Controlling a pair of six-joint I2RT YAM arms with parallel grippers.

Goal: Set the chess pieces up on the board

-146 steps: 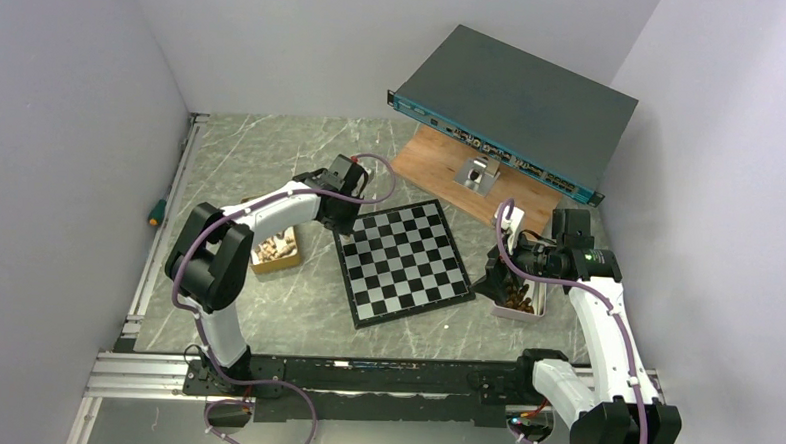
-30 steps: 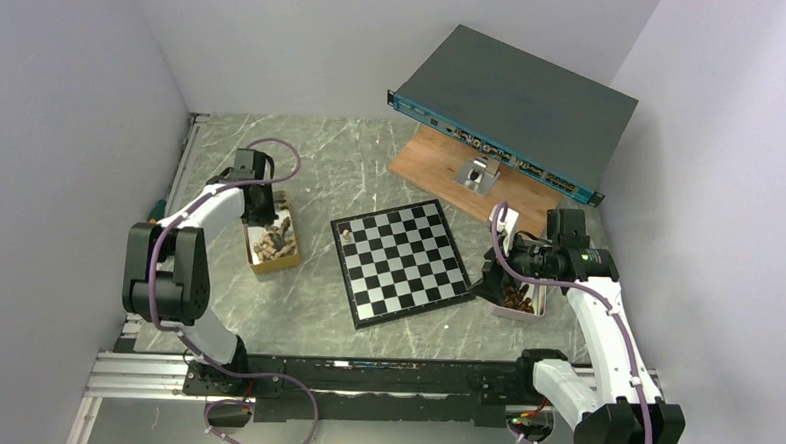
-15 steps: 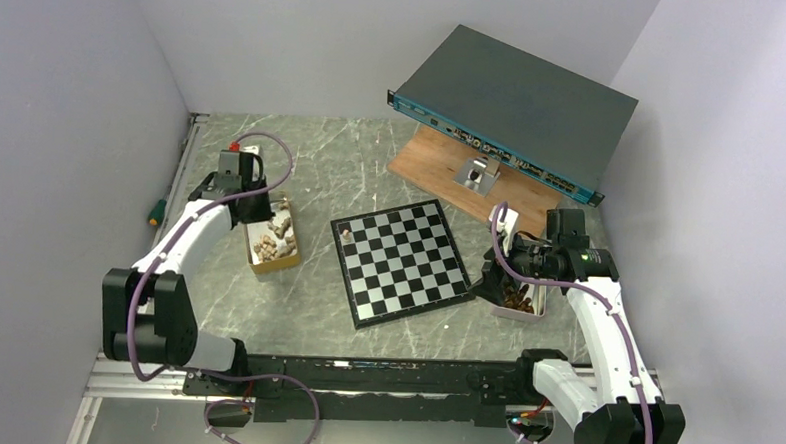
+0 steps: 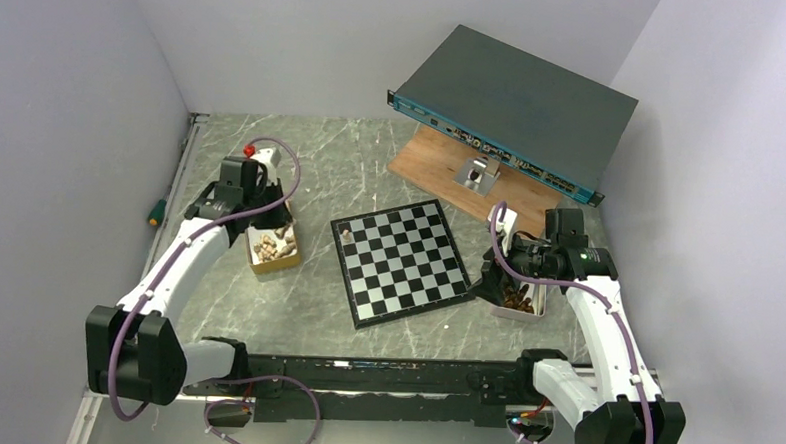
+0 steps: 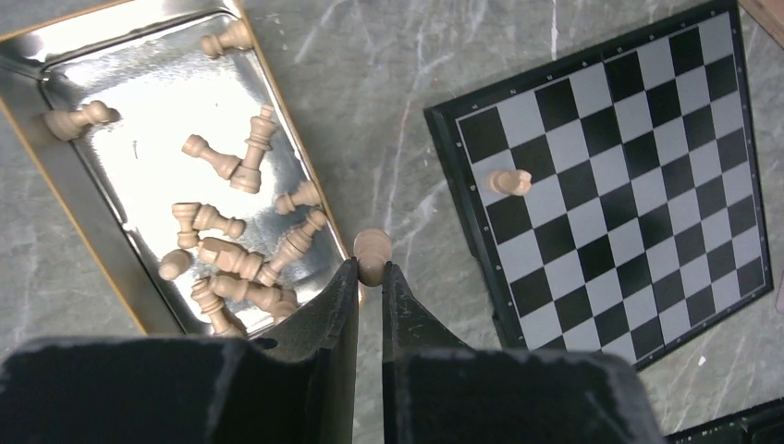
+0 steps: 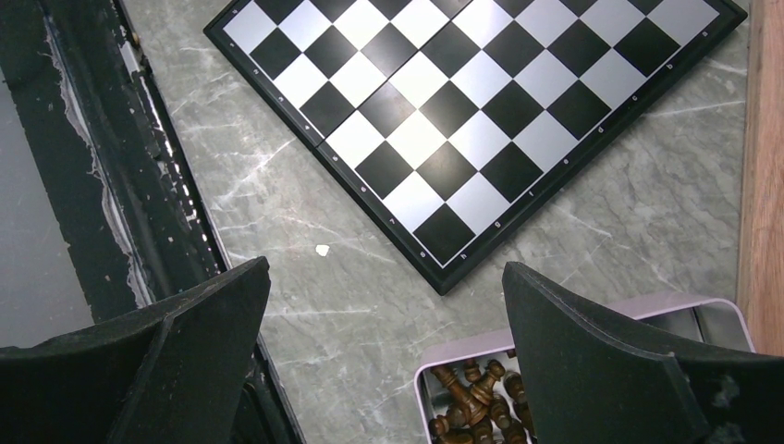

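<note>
- Top external view: the left gripper [image 4: 266, 204] hangs over the far end of the gold-rimmed tin [image 4: 257, 267], which holds the loose light pieces [image 4: 272, 241].
- The board [image 4: 400, 261] lies flat to that gripper's right, across a strip of bare marble. It is turned a little askew to the table edge.
- One light piece [image 4: 346, 235] sits on the board's file nearest the tin. Every other square looks bare.
- The right gripper [image 4: 495, 277] hovers by the pale tin [image 4: 511, 312] off the board's right edge. The left arm is the one carrying something.
- Left wrist view: the left gripper [image 5: 370, 268] has its fingers drawn narrow, pinching a light pawn [image 5: 373, 246].
- Only the pawn's rounded end shows past the tips, so its long axis seems to run with the fingers. Which end is the base I cannot tell.
- The pawn hangs above the tin's board-side rim, and the board [image 5: 638, 176] lies to the right.
- The lone light piece [image 5: 509, 181] stands near the board's far left corner, and the squares beside it are free. The next move is likely a short sideways carry to that edge file.
- The pieces left in the tin [image 5: 231, 259] lie on their sides, pointing every way.
- Right wrist view: the right gripper [image 6: 384, 277] is spread wide with nothing between its fingers.
- The dark pieces [image 6: 471, 393] lie heaped in their tin [image 6: 592, 310] just below the fingers. The board [image 6: 462, 120] lies beyond, with its near corner closest.
</note>
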